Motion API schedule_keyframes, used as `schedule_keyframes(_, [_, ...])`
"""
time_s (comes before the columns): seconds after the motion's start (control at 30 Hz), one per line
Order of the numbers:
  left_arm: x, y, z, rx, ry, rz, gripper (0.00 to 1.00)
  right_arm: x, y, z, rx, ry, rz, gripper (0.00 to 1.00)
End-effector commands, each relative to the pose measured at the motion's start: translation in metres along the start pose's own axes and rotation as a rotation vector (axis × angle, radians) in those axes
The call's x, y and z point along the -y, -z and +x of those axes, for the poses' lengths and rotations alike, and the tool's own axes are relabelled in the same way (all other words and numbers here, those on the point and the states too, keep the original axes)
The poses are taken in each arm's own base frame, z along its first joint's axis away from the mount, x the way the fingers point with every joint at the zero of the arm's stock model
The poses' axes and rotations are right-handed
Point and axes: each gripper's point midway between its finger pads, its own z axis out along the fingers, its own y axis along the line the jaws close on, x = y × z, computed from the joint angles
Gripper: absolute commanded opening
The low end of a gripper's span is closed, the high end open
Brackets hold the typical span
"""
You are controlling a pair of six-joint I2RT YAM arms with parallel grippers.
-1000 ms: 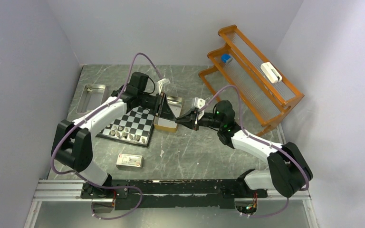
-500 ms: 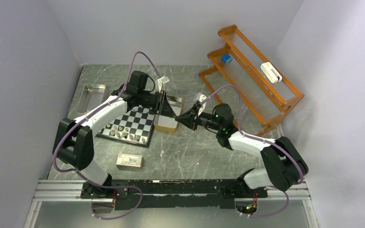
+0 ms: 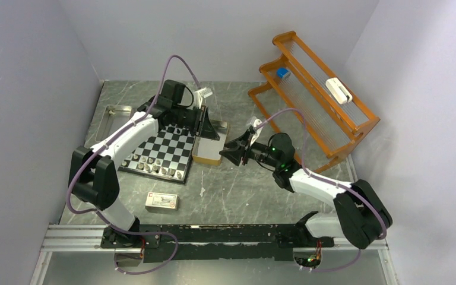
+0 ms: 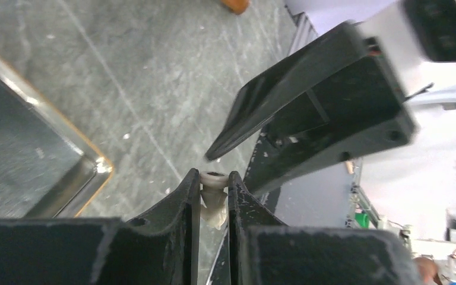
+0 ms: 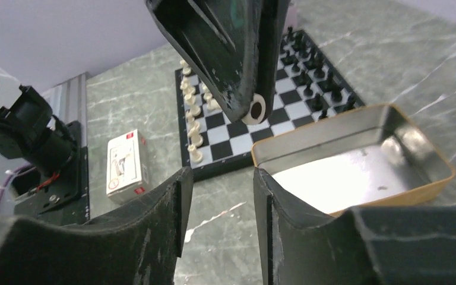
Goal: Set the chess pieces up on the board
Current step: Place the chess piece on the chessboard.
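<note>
The board [image 3: 167,148] lies left of centre, with pale chess pieces [image 3: 154,169] along its near row and black chess pieces [image 3: 178,127] along its far row. My left gripper [image 3: 209,130] hangs above the tan tin, shut on a pale chess piece [image 4: 214,199] between its fingertips [image 4: 191,190]. In the right wrist view the piece's round base [image 5: 253,110] shows at the tip of the left gripper [image 5: 246,104], above the board [image 5: 273,98]. My right gripper [image 3: 230,153] is open and empty, just right of the tin, pointing at the left gripper; its jaws [image 5: 219,175] stand apart.
An open tan tin [image 3: 209,155] sits against the board's right edge. A white-and-red carton [image 3: 161,201] lies near the front. An orange rack [image 3: 314,95] stands at the back right. A metal lid [image 3: 114,116] lies at the far left.
My left gripper has drawn back from the tin toward the far side. My right gripper has shifted slightly nearer.
</note>
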Motion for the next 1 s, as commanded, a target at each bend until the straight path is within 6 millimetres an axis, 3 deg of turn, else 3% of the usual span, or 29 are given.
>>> schedule_keyframes(0.0, [-0.028,0.013,0.017,-0.045,0.051,-0.116,0.12,-0.001,0.005,-0.019,0.053,0.058,0.058,0.5])
schedule_keyframes(0.2, [-0.009,0.01,0.009,0.114,0.171,-0.025,0.15,-0.004,-0.006,-0.034,0.108,0.117,0.182,0.63])
schedule_keyframes(0.27, [-0.01,0.01,0.007,0.129,0.187,-0.025,0.14,-0.009,-0.008,-0.031,0.073,0.241,0.134,0.65])
schedule_keyframes(0.4, [-0.035,0.008,0.023,0.015,0.229,-0.147,0.12,-0.024,-0.004,-0.026,0.008,0.578,0.002,0.65])
schedule_keyframes(0.5, [-0.036,0.007,0.029,0.004,0.245,-0.148,0.13,-0.04,0.001,-0.02,-0.004,0.867,-0.122,0.65])
schedule_keyframes(0.6, [-0.037,0.006,0.032,0.01,0.262,-0.141,0.13,-0.049,0.002,-0.016,-0.019,1.044,-0.207,0.64])
schedule_keyframes(0.83, [-0.04,0.004,0.038,0.003,0.288,-0.148,0.12,-0.046,-0.018,-0.006,-0.155,1.208,-0.285,0.59])
schedule_keyframes(0.97, [-0.04,0.003,0.042,-0.005,0.298,-0.137,0.12,-0.046,-0.025,-0.018,-0.119,1.176,-0.234,0.57])
